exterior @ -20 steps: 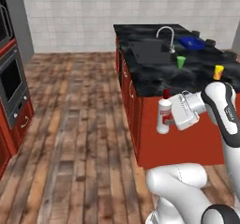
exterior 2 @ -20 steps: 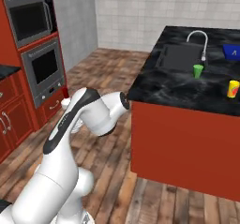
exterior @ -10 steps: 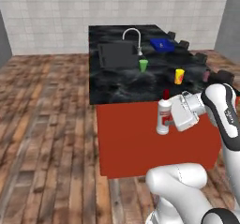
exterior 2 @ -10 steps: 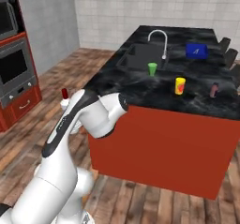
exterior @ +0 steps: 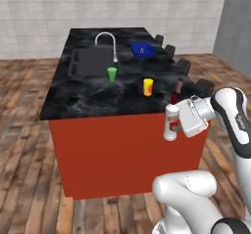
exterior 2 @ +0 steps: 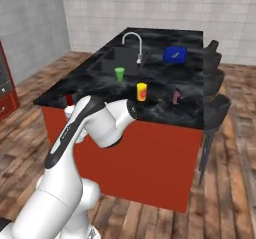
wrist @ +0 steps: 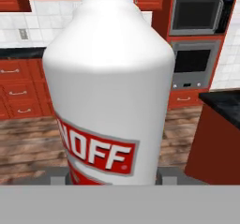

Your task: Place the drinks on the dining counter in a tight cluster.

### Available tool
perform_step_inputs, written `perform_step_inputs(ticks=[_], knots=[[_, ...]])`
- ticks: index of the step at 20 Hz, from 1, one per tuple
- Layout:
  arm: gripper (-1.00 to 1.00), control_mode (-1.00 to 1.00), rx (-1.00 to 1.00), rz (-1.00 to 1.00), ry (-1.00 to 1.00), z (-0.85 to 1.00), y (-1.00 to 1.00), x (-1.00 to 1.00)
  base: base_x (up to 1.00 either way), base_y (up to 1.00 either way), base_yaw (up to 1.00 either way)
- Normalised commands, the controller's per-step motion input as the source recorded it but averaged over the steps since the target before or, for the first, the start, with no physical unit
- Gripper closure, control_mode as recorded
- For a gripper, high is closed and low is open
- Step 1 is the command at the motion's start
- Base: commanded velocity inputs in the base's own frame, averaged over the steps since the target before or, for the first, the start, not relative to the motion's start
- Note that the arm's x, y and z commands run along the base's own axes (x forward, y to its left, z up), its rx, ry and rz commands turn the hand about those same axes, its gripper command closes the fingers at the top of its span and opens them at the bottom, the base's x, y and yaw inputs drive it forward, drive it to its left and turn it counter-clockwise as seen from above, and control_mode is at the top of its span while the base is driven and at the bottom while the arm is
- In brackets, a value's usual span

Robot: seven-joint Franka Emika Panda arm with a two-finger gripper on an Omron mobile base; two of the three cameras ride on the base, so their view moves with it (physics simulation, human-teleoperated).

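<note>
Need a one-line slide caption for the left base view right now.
White arm's gripper holds the white red-capped bottle upright beside the black marbled dining counter bearing green cup and yellow cup.

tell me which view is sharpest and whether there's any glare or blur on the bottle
Hand view: the white bottle is close, its red label crisp, with soft shading and no hard glare. Left base view: the bottle in the gripper is small and soft-edged. Right base view: the dining counter shows pale marbling and looks slightly blurred.
</note>
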Motion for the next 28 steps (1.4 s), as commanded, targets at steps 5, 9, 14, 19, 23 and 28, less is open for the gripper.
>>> perform_step_inputs(ticks=[5, 9, 14, 19, 23, 28], knots=[[1.0, 1.0, 0.0, 0.0, 0.0, 0.0, 0.0, 0.0, 0.75, -1.0, 0.0], [1.0, 1.0, 0.0, 0.0, 0.0, 0.0, 0.0, 0.0, 0.76, -1.0, 0.01], [1.0, 1.0, 0.0, 0.0, 0.0, 0.0, 0.0, 0.0, 0.74, -1.0, 0.04], [1.0, 1.0, 0.0, 0.0, 0.0, 0.0, 0.0, 0.0, 0.6, -1.0, 0.15], [1.0, 1.0, 0.0, 0.0, 0.0, 0.0, 0.0, 0.0, 0.54, -1.0, 0.28], [1.0, 1.0, 0.0, 0.0, 0.0, 0.0, 0.0, 0.0, 0.69, -0.93, 0.5]])
